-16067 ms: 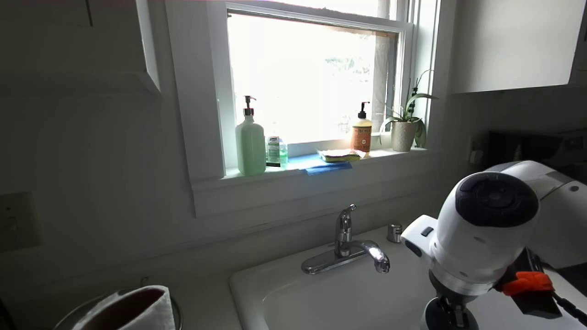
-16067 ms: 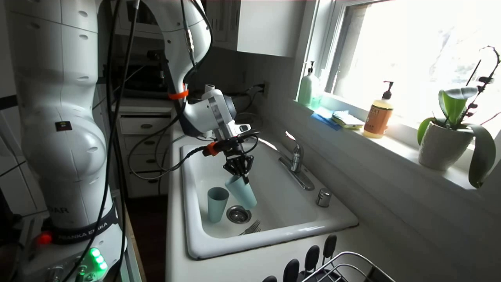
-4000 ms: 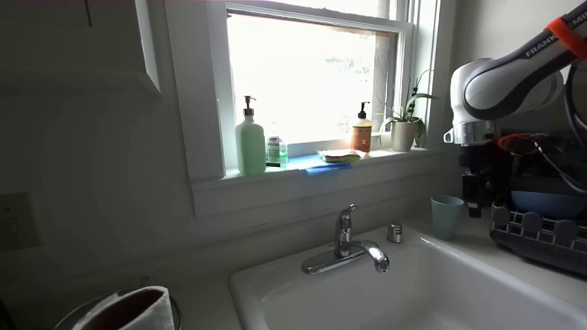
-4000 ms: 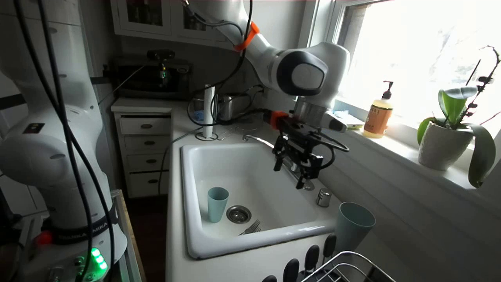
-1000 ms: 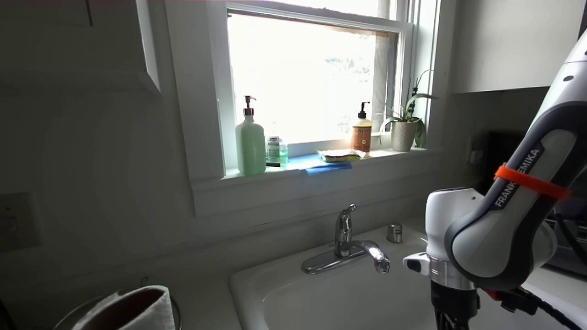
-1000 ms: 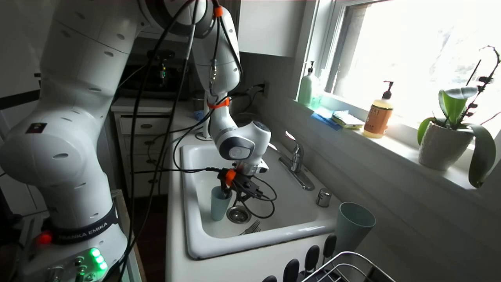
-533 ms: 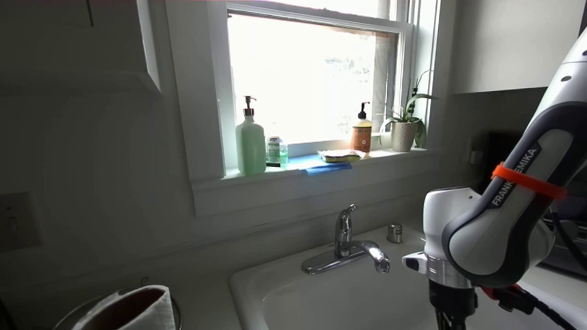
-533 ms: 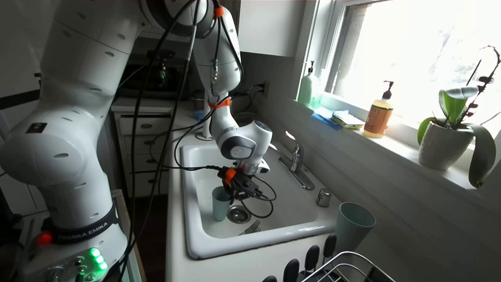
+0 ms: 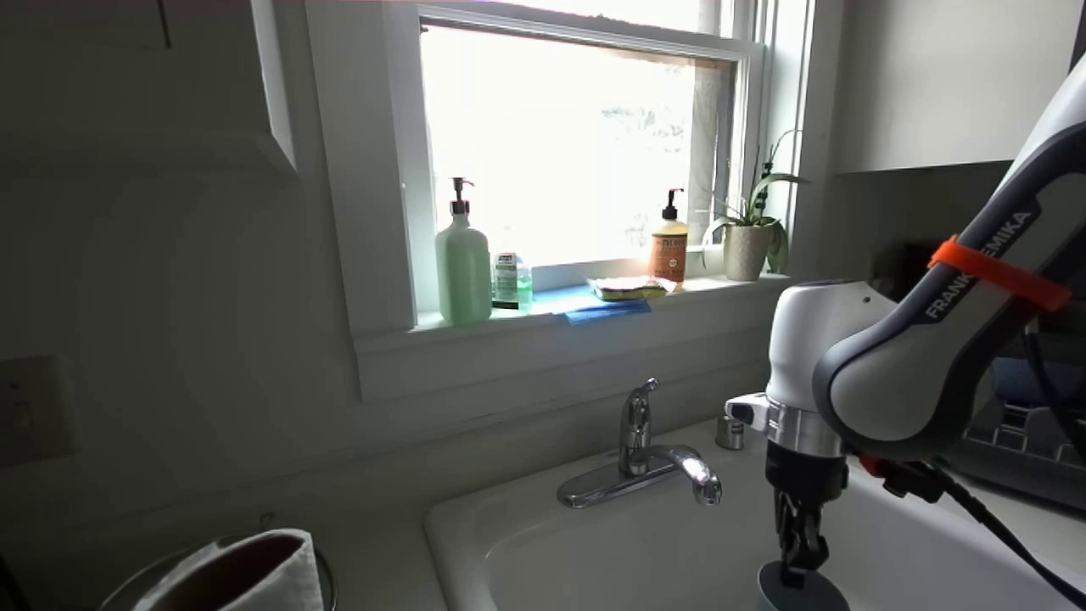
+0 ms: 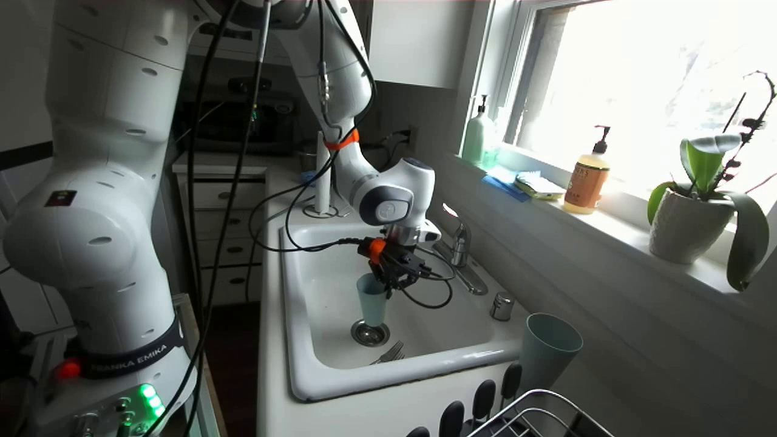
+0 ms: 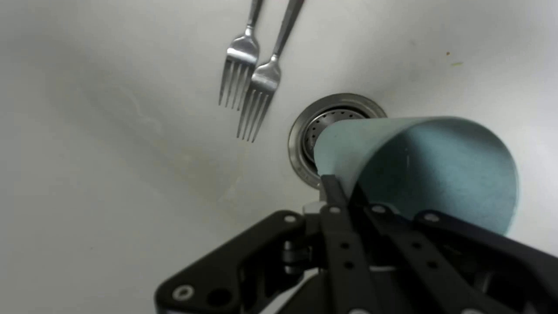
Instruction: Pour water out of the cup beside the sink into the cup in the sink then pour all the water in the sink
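Kitchen sink: gripper pinching pale-blue cup by its rim above drain; best tipped slowly, clear of near forks.

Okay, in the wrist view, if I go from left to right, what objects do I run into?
Left fork → right fork → drain, partly covered → pale blue-green cup. I left out the claw, since it overlaps the cup it pinches by the wall.
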You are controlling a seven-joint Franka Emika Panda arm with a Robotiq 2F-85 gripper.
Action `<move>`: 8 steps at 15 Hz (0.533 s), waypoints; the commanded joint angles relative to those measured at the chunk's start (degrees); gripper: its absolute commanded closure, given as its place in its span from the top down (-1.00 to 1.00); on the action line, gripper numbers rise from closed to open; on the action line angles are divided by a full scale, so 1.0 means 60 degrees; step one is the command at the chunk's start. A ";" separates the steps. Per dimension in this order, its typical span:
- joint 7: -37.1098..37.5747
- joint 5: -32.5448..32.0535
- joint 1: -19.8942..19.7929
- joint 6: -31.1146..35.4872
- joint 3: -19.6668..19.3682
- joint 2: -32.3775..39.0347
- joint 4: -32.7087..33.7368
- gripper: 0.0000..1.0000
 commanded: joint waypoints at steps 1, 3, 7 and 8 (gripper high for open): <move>0.1478 -0.2093 0.0787 0.0084 -0.0976 -0.0873 -0.0279 -0.98; 0.2555 -0.3649 0.1169 0.0088 -0.1505 -0.1082 -0.0291 -0.98; 0.4772 -0.6700 0.3013 0.0303 -0.3522 -0.1247 -0.0101 -0.98; 0.5430 -0.7437 0.3053 0.0345 -0.3549 -0.1302 -0.0120 -0.98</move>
